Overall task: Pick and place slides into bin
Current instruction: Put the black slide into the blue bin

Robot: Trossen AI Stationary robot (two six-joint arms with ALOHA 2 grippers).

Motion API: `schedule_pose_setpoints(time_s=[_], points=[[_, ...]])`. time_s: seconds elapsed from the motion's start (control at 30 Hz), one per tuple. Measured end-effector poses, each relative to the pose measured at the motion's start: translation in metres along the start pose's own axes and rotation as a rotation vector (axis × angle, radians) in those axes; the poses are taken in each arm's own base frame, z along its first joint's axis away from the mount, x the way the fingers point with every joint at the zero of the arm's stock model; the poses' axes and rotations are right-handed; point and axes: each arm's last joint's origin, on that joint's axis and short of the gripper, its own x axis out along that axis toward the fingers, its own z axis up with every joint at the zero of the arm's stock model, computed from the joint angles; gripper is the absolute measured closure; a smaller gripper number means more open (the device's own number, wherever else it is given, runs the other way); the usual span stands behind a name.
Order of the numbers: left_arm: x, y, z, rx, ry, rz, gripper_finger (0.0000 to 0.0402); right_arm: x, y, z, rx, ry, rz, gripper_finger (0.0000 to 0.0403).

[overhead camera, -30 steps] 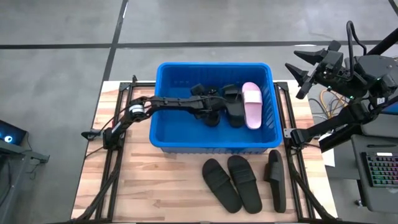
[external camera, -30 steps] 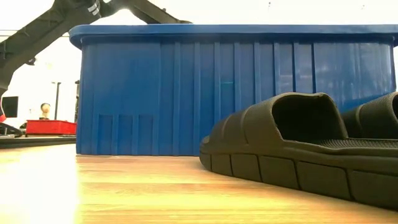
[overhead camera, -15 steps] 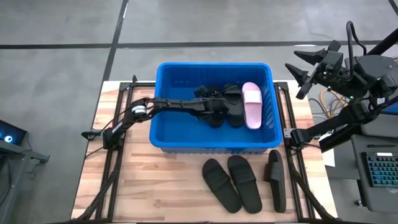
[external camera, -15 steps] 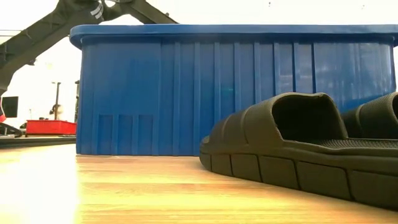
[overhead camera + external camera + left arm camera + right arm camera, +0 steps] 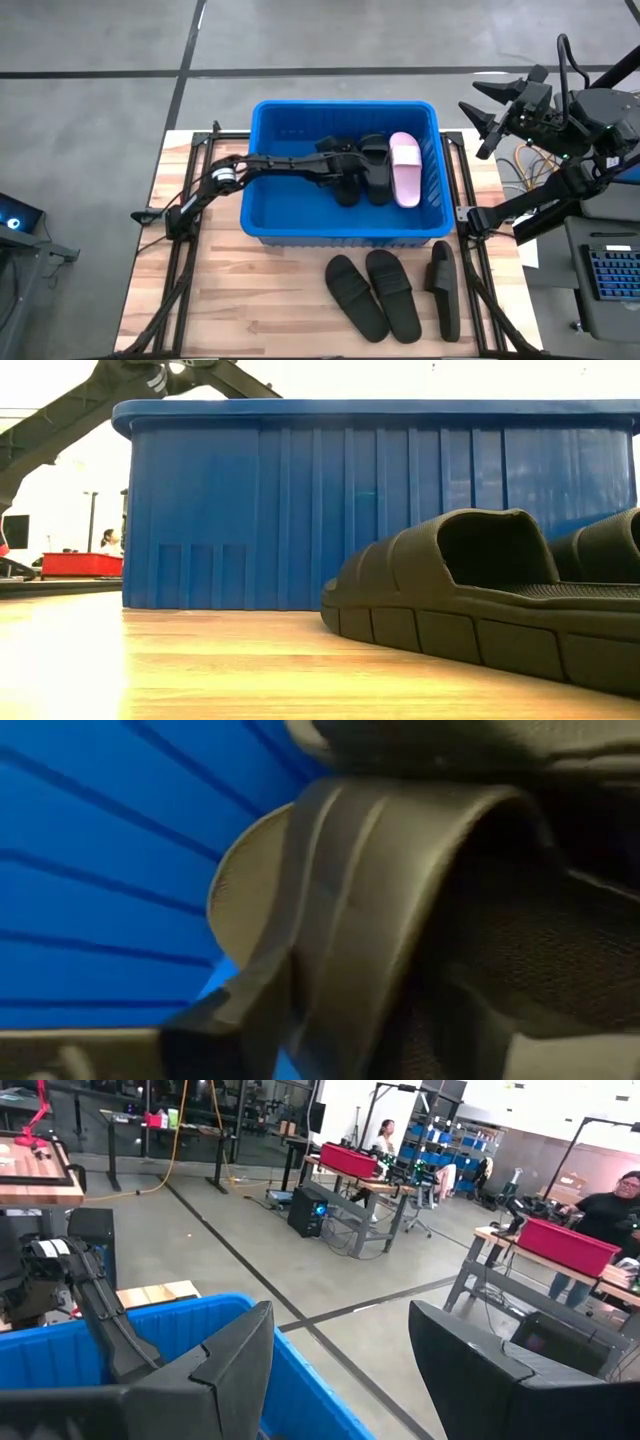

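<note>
- High view: left gripper (image 5: 345, 172) reaches inside the blue bin (image 5: 270, 222), right at a black slide (image 5: 350, 185) on its floor; whether its fingers grip the slide cannot be told.
- Pink slide (image 5: 404, 168) lies beside it.
- Right gripper (image 5: 482, 112) hangs open, off the table.
- Three black slides (image 5: 390, 293) lie on the table before the bin.

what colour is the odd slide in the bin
Pale pink slide, lying among black ones in the blue bin; the high view shows it best.

One camera stares straight down on the table and blue bin (image 5: 345, 232), one sits at tabletop height facing that bin's wall (image 5: 380, 510) past a close black slide (image 5: 480, 600), the left wrist camera is jammed against a slide inside, and the right wrist camera looks from above over the bin's rim into the room.
</note>
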Motion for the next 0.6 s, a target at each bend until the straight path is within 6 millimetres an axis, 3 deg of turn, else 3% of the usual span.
schedule_pose_setpoints(time_s=[0.3,0.6], points=[[-0.023,0.013,0.006,0.117,0.016,-0.105,0.0093,0.0,0.0,0.0,-0.001,0.0,0.0,0.0179],[-0.062,0.042,0.006,0.154,0.1,-0.13,0.0068,0.0,0.0,0.0,-0.001,0.001,0.0,0.0179]])
